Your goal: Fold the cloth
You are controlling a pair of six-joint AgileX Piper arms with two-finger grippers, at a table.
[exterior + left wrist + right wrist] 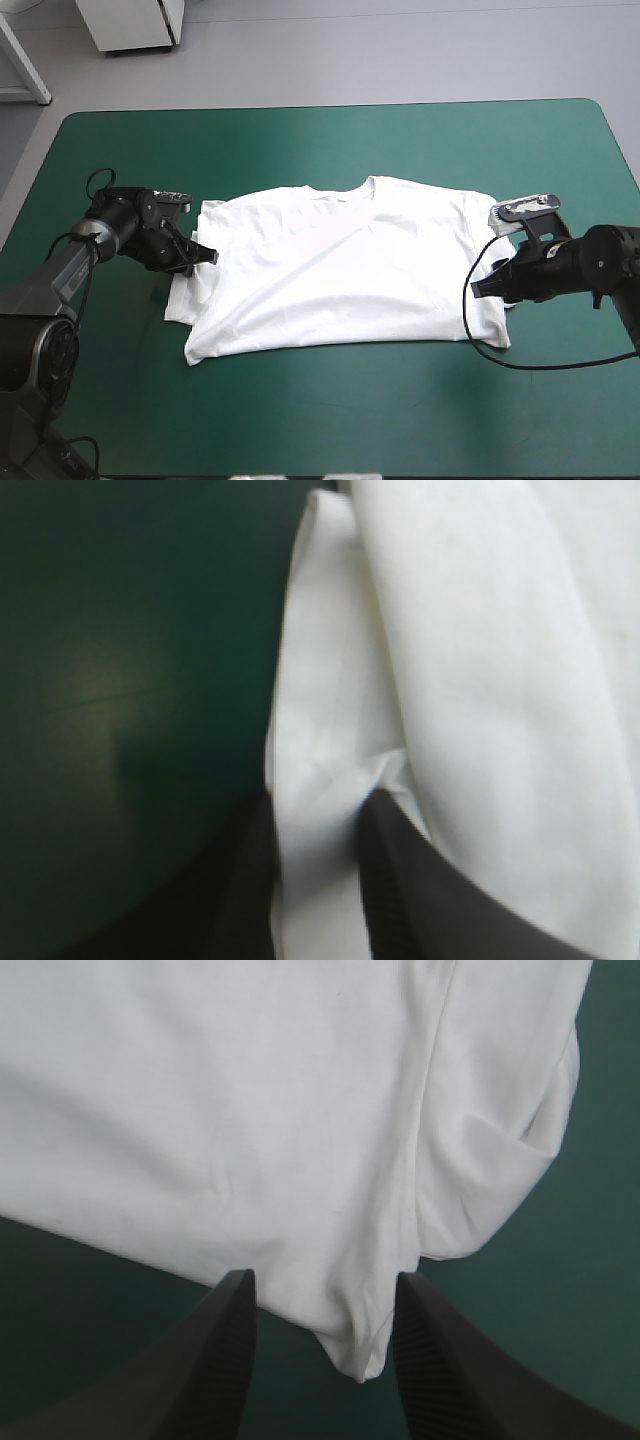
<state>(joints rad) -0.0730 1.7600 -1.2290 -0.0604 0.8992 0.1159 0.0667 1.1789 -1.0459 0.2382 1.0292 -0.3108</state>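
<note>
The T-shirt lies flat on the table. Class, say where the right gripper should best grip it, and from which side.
Probably the T-shirt's loose corner at its right edge, approached low from the table's right side: it juts out as a point, and the open right gripper now hovers well above it.

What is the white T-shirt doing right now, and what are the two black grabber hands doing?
White short-sleeved T-shirt: spread flat on the teal-green table cover, partly folded.
Left gripper, black fin-shaped fingers: closing on a fold of cloth at the T-shirt's edge.
Right gripper, black fin-shaped fingers: open, a corner of the T-shirt lying well below its fingers.
</note>
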